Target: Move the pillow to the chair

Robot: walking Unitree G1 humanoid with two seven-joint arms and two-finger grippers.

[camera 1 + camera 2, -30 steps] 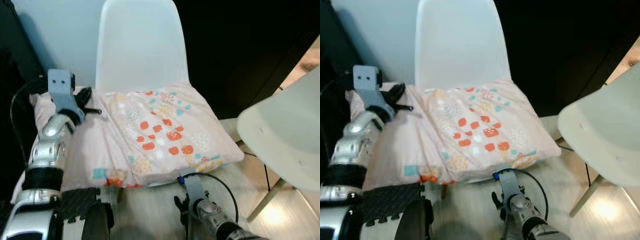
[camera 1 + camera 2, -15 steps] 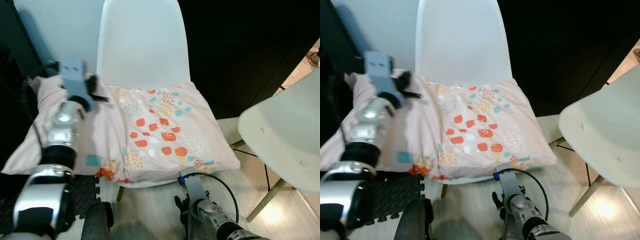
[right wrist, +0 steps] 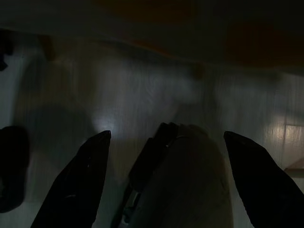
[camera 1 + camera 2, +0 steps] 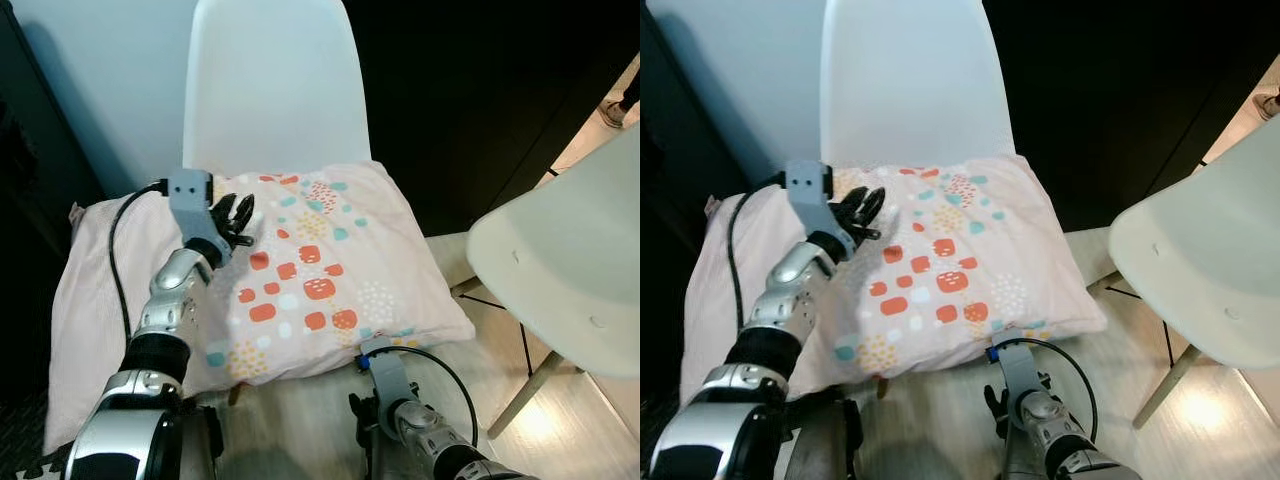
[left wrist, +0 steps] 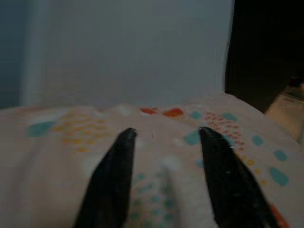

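Resting on the white chair [image 4: 265, 90], the pillow [image 4: 320, 280] is lying under my left gripper [image 4: 235, 215], fingers spread apart; my right gripper [image 3: 164, 137] is hanging wide open near the floor [image 4: 300, 430].

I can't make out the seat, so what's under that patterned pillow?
The pillow lies on the white chair; its backrest rises behind. The seat itself is covered, and the pillow's left side overhangs it. The open left gripper sits on top.
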